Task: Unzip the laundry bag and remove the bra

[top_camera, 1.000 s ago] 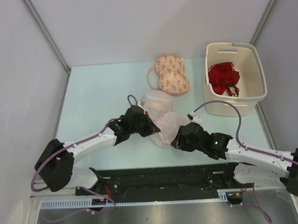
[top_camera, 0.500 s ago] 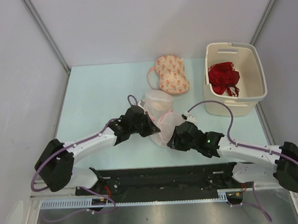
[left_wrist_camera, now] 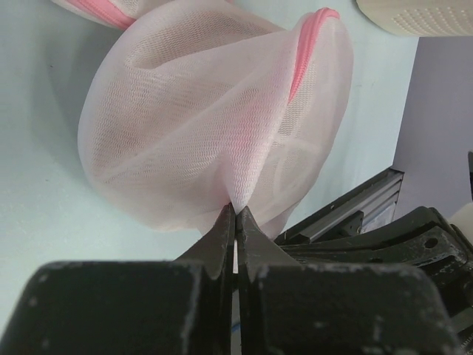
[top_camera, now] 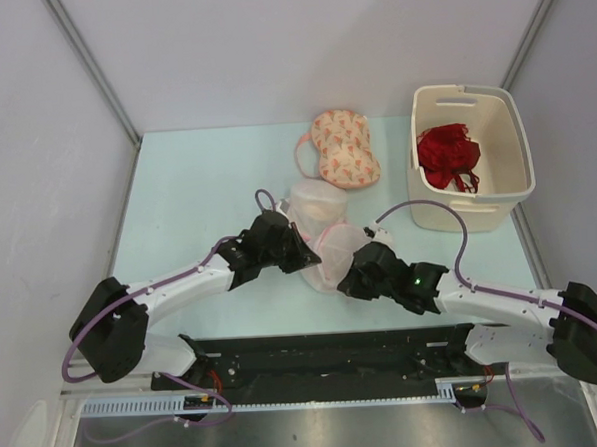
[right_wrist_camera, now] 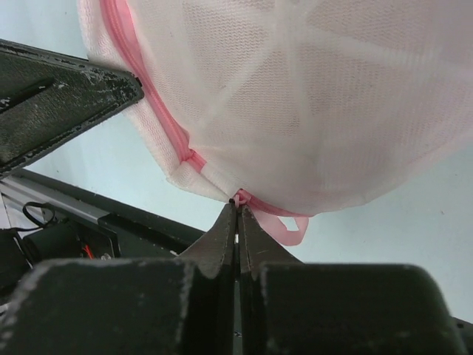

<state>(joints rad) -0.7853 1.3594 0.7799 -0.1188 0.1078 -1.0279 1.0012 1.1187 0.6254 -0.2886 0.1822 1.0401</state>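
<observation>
Grippers are being kept pressed together on the laundry bag [top_camera: 332, 254], one from each side.
On the table [top_camera: 196, 179], in front of the arm bases, the bag is being held up. Its white mesh is being pinched by the left gripper [left_wrist_camera: 235, 211], and its pink zipper trim [right_wrist_camera: 140, 81] is being nipped at the rim by the right gripper [right_wrist_camera: 236, 201]. Only a pale shape is being shown through the mesh; whether it is the bra cannot be told.

No text, label, brand or number was readable in any view. The laundry bag [left_wrist_camera: 192, 126] mesh and trim showed no print; the bin [top_camera: 475, 212] wall was plain too.
</observation>
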